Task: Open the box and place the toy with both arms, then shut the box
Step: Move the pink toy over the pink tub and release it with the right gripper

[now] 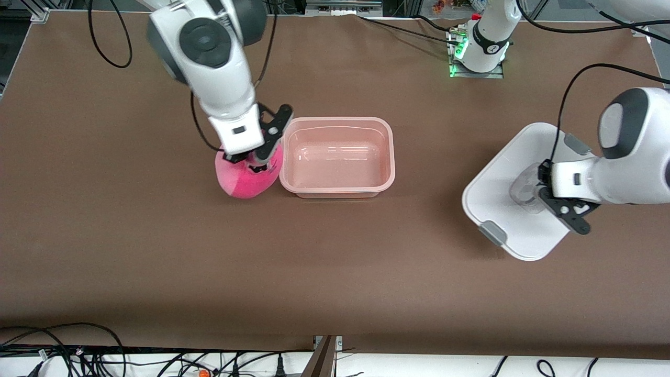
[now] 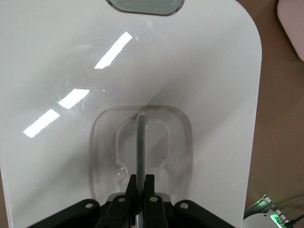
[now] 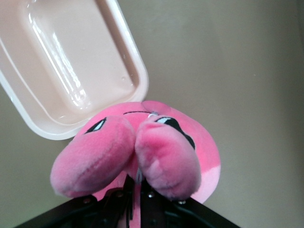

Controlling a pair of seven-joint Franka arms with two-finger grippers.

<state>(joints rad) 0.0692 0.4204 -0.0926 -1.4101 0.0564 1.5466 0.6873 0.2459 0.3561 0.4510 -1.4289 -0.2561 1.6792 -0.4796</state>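
Note:
The box's pale pink base [image 1: 388,157] stands open and empty at the table's middle; it also shows in the right wrist view [image 3: 137,76]. Its white lid [image 1: 502,173] with grey side clips is toward the left arm's end of the table. My left gripper [image 1: 544,191] is shut on the lid's clear centre handle [image 2: 141,142]. The bright pink toy [image 1: 243,180] is held in the air beside the base, toward the right arm's end. My right gripper [image 1: 257,163] is shut on the toy [image 3: 142,147], its fingers pinching the plush between two pink bulges.
The brown table surface stretches wide around the base. The left arm's base with a green light [image 1: 473,55] stands at the table's back edge. Cables [image 1: 63,351] lie along the edge nearest the front camera.

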